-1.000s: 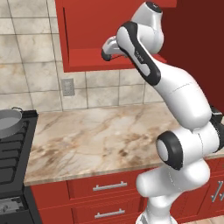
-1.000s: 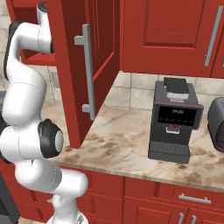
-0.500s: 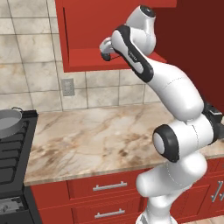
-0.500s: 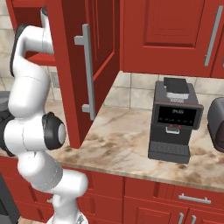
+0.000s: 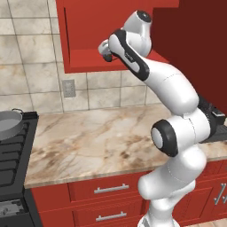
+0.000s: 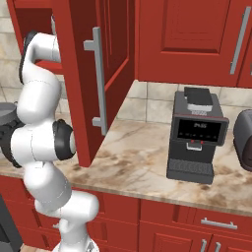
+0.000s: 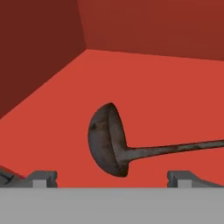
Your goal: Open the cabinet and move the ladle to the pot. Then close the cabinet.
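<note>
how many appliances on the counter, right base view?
2. A black coffee machine stands on the marble counter below the closed red wall doors; a dark rounded appliance sits to its right, cut off by the frame edge. More may lie beyond that edge.

- Red cabinet floor carried the ladle, lying on its side, bowl toward the back-left corner.
- Marble counter carried a black coffee machine.
- Stove carried the grey pot.

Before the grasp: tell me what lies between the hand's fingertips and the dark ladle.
Nothing. In the hand view, just bare red cabinet floor separates the open hand from the dark brown ladle, its rounded bowl lying just ahead.
</note>
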Motion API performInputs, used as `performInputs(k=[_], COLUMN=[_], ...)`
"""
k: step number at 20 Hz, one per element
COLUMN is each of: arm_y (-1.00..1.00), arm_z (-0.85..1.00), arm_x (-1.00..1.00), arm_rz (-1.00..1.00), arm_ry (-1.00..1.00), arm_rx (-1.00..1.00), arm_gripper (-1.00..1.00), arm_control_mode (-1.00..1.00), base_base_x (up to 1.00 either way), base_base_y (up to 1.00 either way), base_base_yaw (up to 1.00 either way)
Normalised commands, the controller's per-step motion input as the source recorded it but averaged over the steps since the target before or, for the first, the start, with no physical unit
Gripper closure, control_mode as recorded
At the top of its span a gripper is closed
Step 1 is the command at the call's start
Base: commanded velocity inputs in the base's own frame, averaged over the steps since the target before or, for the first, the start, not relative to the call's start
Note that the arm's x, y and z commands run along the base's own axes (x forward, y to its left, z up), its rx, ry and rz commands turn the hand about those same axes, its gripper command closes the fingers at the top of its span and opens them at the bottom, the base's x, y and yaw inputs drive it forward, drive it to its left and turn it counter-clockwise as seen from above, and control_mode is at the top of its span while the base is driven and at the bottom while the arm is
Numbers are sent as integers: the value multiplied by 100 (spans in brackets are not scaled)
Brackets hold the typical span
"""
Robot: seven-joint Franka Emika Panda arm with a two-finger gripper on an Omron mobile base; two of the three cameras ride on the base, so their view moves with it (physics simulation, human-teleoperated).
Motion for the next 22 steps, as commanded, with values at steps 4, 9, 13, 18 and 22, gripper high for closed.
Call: performInputs(k=[4,9,13,18,22], arm_y=[0,3,15,21,20], arm_z=[-2,-3,-5,-13,-21], arm_x=[45,30,2,0,10], arm_rz=[0,0,0,0,0], arm_ry=[0,0,0,0,0], arm_rx=[0,0,0,0,0], arm_gripper=[-100,-100,-100,-100,100], arm_control_mode=[-100,-100,-100,-100,-100], base_base_x=[0,0,0,0,0], base_base_y=[0,0,0,0,0], base_base_yaw=[0,0,0,0,0])
